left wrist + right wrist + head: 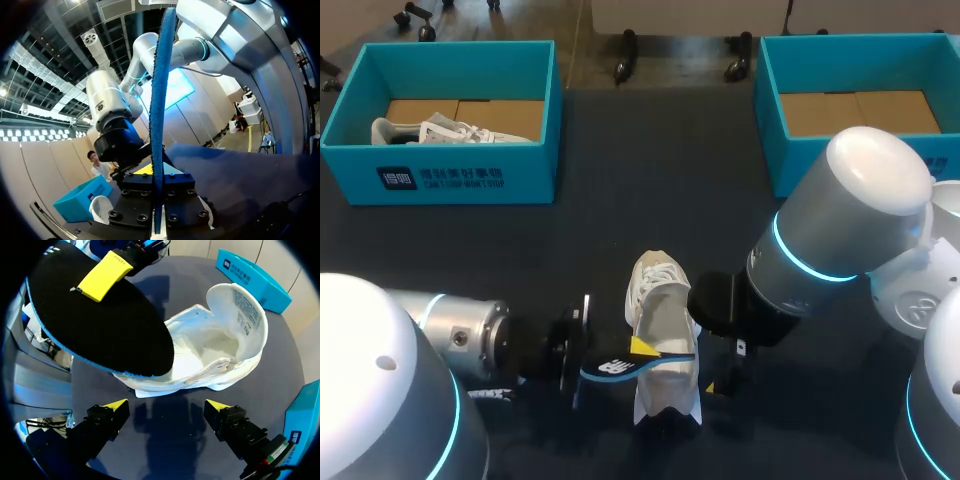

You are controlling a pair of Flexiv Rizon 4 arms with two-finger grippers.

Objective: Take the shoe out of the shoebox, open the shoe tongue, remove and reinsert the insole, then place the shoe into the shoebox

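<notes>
The white lace-up sports shoe (658, 295) is on the dark table (620, 200), in the near middle, outside both boxes and between my two grippers. In the right wrist view its opening faces the camera and the white inside is visible.

The left gripper (638, 350) is pressed together on the flat insole with a black top and a blue foam edge (618, 367). In the left wrist view the insole stands edge-on, clamped between the two black finger blocks. In the right wrist view one yellow tip lies flat on the black face. The insole hangs over the heel half of the shoe; I cannot tell if it touches the shoe.

The right gripper (164, 405) is spread wide, with nothing between its yellow tips. It is just beside the shoe, over bare table.

The teal cardboard shoebox at the far left (470, 180) holds a second white shoe (450, 130). The teal shoebox at the far right (772, 120) shows only its brown cardboard bottom.
</notes>
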